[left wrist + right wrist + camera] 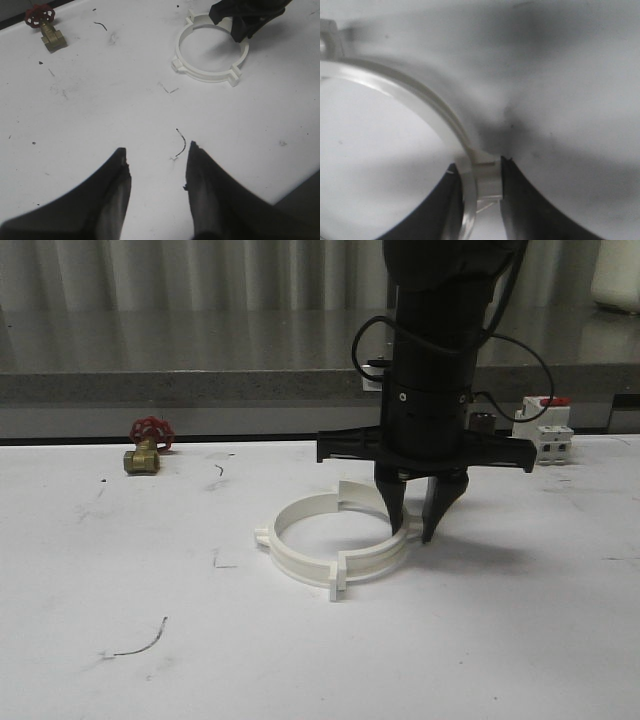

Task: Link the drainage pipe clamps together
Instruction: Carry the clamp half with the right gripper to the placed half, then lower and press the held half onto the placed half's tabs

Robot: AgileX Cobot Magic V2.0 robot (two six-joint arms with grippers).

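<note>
Right fingers (424,515) clamped on joined drainage pipe clamps (335,537); left fingers (156,172) apart, empty; no legible writing.

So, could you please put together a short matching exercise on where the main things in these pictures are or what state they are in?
Things:
1. drainage pipe clamps
2. brass valve with red handwheel
3. white breaker with red top
4. left gripper

Places or states:
A. far left of the table
B. open, hovering above bare table
C. far right, at the table's back edge
D. lying as a ring mid-table, the right gripper closed around its rim

Pairs: 1-D, 2-A, 3-C, 4-B
</note>
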